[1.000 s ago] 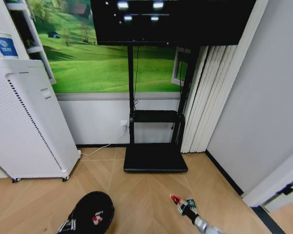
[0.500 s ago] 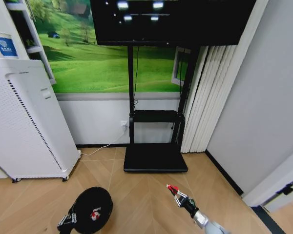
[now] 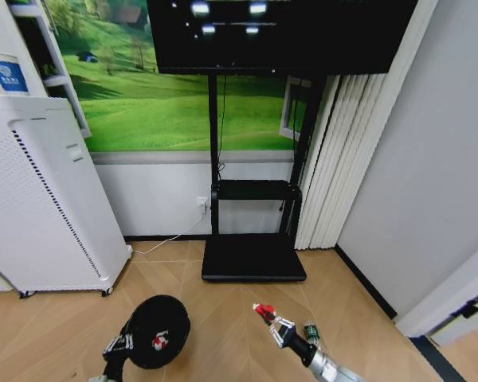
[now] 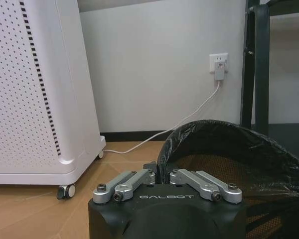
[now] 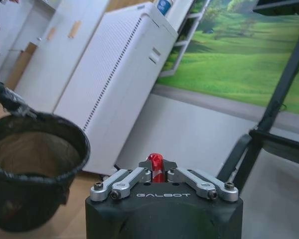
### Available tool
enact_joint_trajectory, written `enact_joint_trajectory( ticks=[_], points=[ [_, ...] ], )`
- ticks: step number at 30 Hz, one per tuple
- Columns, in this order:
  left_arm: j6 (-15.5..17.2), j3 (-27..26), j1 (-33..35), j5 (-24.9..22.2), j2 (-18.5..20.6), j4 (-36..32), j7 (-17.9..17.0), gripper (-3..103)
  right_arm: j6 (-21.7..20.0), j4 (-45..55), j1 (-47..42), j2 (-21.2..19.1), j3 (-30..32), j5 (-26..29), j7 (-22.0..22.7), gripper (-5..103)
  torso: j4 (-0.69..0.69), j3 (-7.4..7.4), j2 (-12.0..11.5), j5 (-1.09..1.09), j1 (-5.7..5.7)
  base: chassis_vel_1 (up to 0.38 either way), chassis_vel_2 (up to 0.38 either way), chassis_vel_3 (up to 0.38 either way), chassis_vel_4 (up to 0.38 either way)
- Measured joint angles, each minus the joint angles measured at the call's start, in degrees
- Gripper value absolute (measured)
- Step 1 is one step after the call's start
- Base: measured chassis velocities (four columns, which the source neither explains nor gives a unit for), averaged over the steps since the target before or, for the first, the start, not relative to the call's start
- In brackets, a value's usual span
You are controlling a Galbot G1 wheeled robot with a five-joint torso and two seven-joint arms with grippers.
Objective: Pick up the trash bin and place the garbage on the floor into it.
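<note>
- Since a second ago the right gripper [image 3: 263, 314] has carried its red scrap [image 3: 260, 309] up and leftward across the floor toward the trash bin [image 3: 158, 341], while the bin itself has tilted and shifted a little right, so the gap between them has narrowed
- Left gripper [image 3: 118, 348] is clamped on the bin's near rim, fingers pinched over the black liner; the left wrist view shows them closed tight on the rim [image 4: 162, 164] with the mouth opening away beyond
- Right gripper is closed narrow on the red scrap, which sticks out past the fingertips
- Key relation: the bin lies to the left of the right gripper, apart from it, at roughly the same depth in the head view; its mouth faces up and toward the camera, with a red-and-white piece [image 3: 155, 343] already visible inside
- The scrap's long axis runs along the gripper's reach, pointing up-left, so I judge the move needs travel leftward until the tip is over the mouth
- A small bottle with a green label [image 3: 310, 330] lies on the floor just beside the right arm, not yet collected
- Right wrist view gives what the head view lacks: the bin [image 5: 35, 174] seen from the side, rim tilted toward the gripper [image 5: 157, 172], interior open and lower than the scrap [image 5: 155, 162]
- Left wrist view shows the white appliance [image 4: 40, 94] and wall socket [image 4: 219, 63] behind the bin
</note>
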Motion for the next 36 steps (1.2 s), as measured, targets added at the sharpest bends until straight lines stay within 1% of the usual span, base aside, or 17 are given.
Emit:
enact_joint_trajectory(
  ticks=[3, 6, 7, 9, 12, 14, 16, 19, 20, 22, 25, 28, 29, 31, 32, 34, 36],
  points=[
    [0.01, 0.74, -0.72, 0.17, -0.38, 0.72, 0.08, 7, 0.0, 1.89, 1.38, -0.06, -2.11, 0.22, -0.09, 10, 0.0, 0.0, 0.0, -0.01, 0.0, 0.0, 0.0, 0.0, 0.0],
    [0.12, 1.96, -2.28, -0.21, -0.13, 1.67, 0.1, 7, 0.0, 3.5, 5.9, 0.74, -7.82, 1.36, -0.48, 10, -0.02, 0.0, 0.0, -0.02, 0.0, 0.0, 0.0, 0.0, 0.0],
    [0.12, 1.96, -2.28, -0.21, -0.13, 1.67, 0.1, 7, 0.0, 3.5, 5.9, 0.74, -7.82, 1.36, -0.48, 10, -0.02, 0.0, 0.0, -0.02, 0.0, 0.0, 0.0, 0.0, 0.0],
    [0.39, 2.88, -3.6, -0.66, 0.6, 2.45, 0.12, 7, 0.0, 3.06, 10.95, 2.94, -13.89, 2.48, -0.47, 10, -0.01, 0.0, 0.0, 0.01, 0.0, 0.0, 0.0, 0.0, 0.0],
    [0.47, 3.28, -4.15, -0.84, 0.91, 2.67, 0.07, 7, 0.0, 2.49, 13.0, 3.69, -16.12, 2.86, -0.35, 10, 0.0, 0.0, 0.0, 0.01, 0.0, 0.0, 0.0, 0.0, 0.0],
    [0.79, 4.25, -5.87, -1.49, 2.01, 3.04, 0.05, 7, 0.01, -0.4, 22.06, 6.38, -24.82, 4.38, 0.23, 10, 0.0, 0.0, 0.0, -0.03, 0.0, 0.0, 0.0, 0.0, 0.0],
    [0.8, 4.29, -6.12, -1.67, 2.17, 3.1, 0.05, 7, 0.0, -1.15, 23.69, 7.34, -26.58, 4.78, 0.41, 10, 0.0, 0.0, 0.0, -0.03, 0.0, 0.0, 0.0, 0.0, 0.0],
    [0.84, 4.86, -7.61, -2.52, 2.63, 3.76, -0.02, 7, -0.01, -5.34, 30.1, 12.27, -35.16, 6.57, 1.63, 9, 0.0, 0.01, 0.0, 0.0, 0.0, 0.0, 0.0, 0.0, 0.0],
    [0.84, 4.86, -7.61, -2.52, 2.63, 3.76, -0.02, 7, -0.01, -5.34, 30.1, 12.27, -35.16, 6.57, 1.63, 9, 0.0, 0.01, 0.0, 0.0, 0.0, 0.0, 0.0, 0.0, 0.0],
    [0.94, 5.6, -8.52, -2.75, 2.67, 3.97, -0.15, 7, -0.02, -7.76, 33.22, 15.35, -39.31, 7.86, 2.47, 9, -0.02, 0.01, 0.0, -0.02, 0.01, 0.0, 0.0, 0.0, 0.0],
    [0.96, 5.8, -8.73, -2.8, 2.55, 3.98, -0.17, 7, -0.03, -9.0, 34.86, 17.48, -41.08, 8.68, 2.93, 9, -0.01, 0.01, 0.0, -0.01, 0.01, 0.0, 0.0, 0.0, 0.0],
    [0.96, 6.24, -9.16, -2.87, 2.39, 4.44, -0.07, 7, -0.07, -11.94, 38.45, 23.73, -44.93, 10.62, 3.43, 9, -0.01, 0.01, 0.0, -0.02, 0.01, 0.0, 0.0, 0.0, 0.0],
    [0.96, 6.24, -9.16, -2.87, 2.39, 4.44, -0.07, 7, -0.07, -11.94, 38.45, 23.73, -44.93, 10.62, 3.43, 9, -0.01, 0.01, 0.0, -0.02, 0.01, 0.0, 0.0, 0.0, 0.0],
    [0.96, 6.58, -9.5, -2.96, 2.29, 4.63, -0.1, 7, -0.13, -13.16, 39.45, 27.7, -46.68, 11.54, 3.97, 9, 0.0, 0.01, 0.0, -0.02, 0.01, 0.0, 0.0, 0.0, 0.0],
    [0.96, 6.58, -9.5, -2.96, 2.29, 4.63, -0.1, 7, -0.13, -13.16, 39.45, 27.7, -46.68, 11.54, 3.97, 9, 0.0, 0.01, 0.0, -0.02, 0.01, 0.0, 0.0, 0.0, 0.0],
    [0.95, 7.13, -9.89, -3.01, 2.12, 4.81, -0.06, 7, -0.23, -14.32, 39.87, 30.45, -47.8, 12.13, 4.24, 9, 0.0, 0.0, 0.0, -0.01, 0.0, 0.0, 0.0, 0.0, 0.0],
    [0.95, 7.16, -9.91, -3.02, 2.11, 4.81, -0.07, 7, -0.23, -14.48, 39.89, 30.69, -47.91, 12.17, 4.26, 9, 0.0, 0.0, 0.0, -0.01, 0.01, 0.0, 0.0, 0.0, 0.0]
  ],
)
